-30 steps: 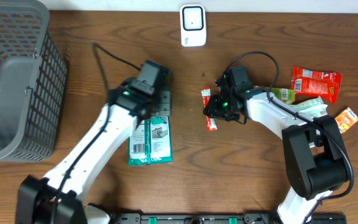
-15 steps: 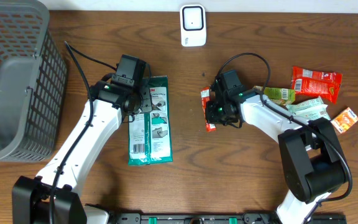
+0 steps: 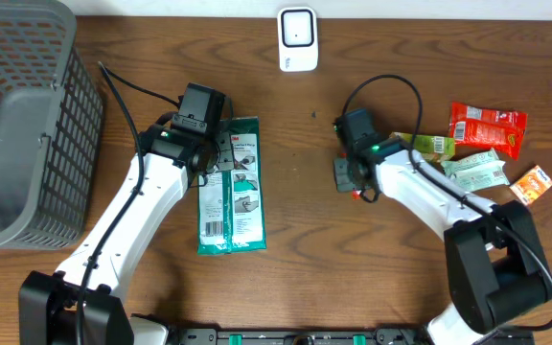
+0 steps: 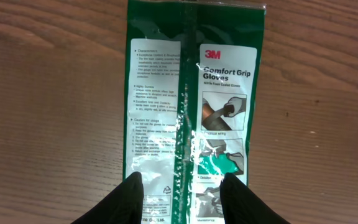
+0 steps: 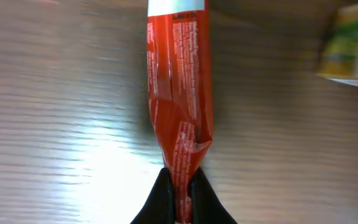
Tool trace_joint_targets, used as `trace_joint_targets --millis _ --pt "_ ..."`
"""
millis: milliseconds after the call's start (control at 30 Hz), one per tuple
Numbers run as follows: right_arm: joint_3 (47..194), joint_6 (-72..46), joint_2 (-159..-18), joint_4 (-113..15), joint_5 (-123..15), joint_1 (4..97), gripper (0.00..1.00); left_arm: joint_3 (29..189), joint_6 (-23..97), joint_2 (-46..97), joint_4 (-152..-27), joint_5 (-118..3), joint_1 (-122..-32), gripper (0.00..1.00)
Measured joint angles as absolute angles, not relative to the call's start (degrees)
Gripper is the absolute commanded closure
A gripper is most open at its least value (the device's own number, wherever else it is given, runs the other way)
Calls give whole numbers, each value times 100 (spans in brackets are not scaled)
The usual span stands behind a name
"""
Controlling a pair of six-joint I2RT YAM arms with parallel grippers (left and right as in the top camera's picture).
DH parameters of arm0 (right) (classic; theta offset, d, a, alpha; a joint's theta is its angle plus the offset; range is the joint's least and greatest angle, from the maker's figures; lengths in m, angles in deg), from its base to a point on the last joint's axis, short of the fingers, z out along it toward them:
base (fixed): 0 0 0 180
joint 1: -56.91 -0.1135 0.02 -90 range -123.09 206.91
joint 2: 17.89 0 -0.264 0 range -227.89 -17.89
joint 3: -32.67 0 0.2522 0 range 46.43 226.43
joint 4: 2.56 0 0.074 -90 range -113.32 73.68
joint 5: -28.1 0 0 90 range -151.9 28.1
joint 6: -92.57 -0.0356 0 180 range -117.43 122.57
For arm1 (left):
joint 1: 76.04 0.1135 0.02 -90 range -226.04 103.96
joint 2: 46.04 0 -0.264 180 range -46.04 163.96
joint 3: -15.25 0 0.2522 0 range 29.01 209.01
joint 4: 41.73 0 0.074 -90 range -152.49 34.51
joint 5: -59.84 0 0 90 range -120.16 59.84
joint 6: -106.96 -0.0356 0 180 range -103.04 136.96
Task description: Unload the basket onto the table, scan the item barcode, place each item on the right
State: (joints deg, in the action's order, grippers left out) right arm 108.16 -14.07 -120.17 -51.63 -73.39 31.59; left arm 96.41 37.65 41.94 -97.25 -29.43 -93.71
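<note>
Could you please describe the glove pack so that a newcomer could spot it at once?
Start at the grey basket on the far left and move right to the left arm's end effector, which hovers open over a long flat pack. It is green and white, printed 3M Comfort Grip Gloves, far longer than the small snack packets on the right.

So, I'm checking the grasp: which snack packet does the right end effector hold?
The slim red packet, pinched at its end in the right end effector; the bigger red packet lies untouched.
</note>
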Motion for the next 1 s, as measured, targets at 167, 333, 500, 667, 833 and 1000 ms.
trace_joint_targets --millis 167,333,500,667,833,1000 --pt "10816 -1377 -12017 -5329 -8858 2540 99 9641 3767 4194 -9725 -2687 -9371 57" --pt "10816 -1556 -12095 -5428 -9557 2088 99 9641 3765 4194 -9725 -2632 -9371 57" --pt "10812 -1875 -12563 -5425 -9981 1906 96 9641 3767 4194 -9723 -2626 -9371 57" --pt "10801 -1971 -12814 -5336 -9874 1906 84 9641 3767 4194 -9723 -2591 -9371 56" --pt "10805 -1993 -12808 -5161 -9535 1906 71 9641 3767 4194 -9721 -2571 -9371 52" --pt "10930 -2043 -12775 -5318 -9417 1908 65 9641 3767 4194 -9721 -2567 -9371 52"
